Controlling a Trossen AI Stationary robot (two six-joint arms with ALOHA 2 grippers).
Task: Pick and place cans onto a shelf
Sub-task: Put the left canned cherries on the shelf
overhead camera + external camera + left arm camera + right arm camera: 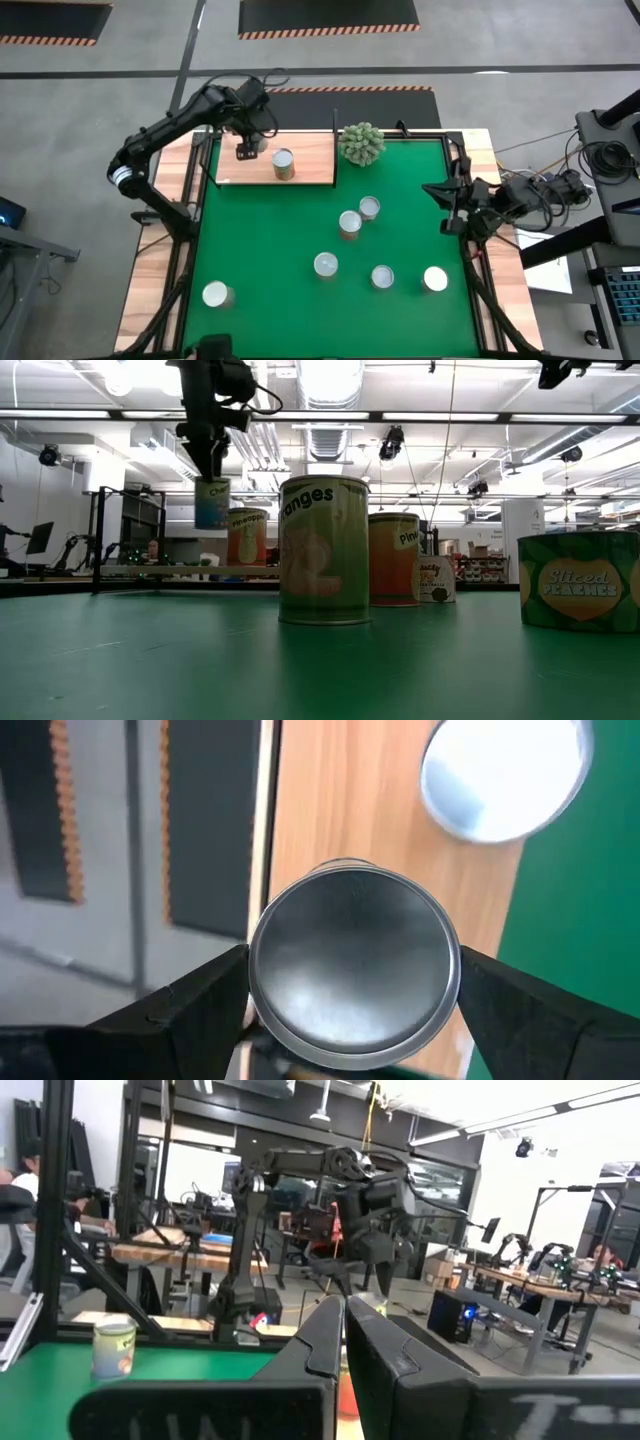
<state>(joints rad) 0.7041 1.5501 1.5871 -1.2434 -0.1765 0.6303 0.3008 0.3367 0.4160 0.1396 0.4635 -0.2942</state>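
Green mat (300, 230) covers most of the table, ringed by pale wooden edges. The shelf (300, 172), a pale wood board, lies at about 11 o'clock on the mat, its right end by the spiky plant ball (361, 144) at 12 o'clock. Shelf contents: one can (283, 164) standing upright near the middle; a second can (248, 151) above the board just beside it toward the shelf's left end, gripped by the left gripper (247, 148). Left wrist view: two dark fingers (190, 1010) press the sides of this can's silver top (352, 967), jaws set wide and clamped on it; its base is clear of the board; in the low view it hangs higher than the neighbouring can. Six loose cans on the mat: a touching pair near centre (369, 208) (349, 224), one at 6 o'clock (325, 265), two toward 5 o'clock (382, 277) (435, 279), one apart at 7 o'clock (216, 295). Right gripper (447, 206) waits at the mat's 3 o'clock edge, fingers (330, 1342) together, holding nothing. Labels, low view: nearest can (323, 549) reads "...anges"; the can (581, 593) at the picture's right edge "Sliced Peaches"; an orange can (247, 537) "Pineapple"; the held can (211, 503) "Ch...", the rest hidden.
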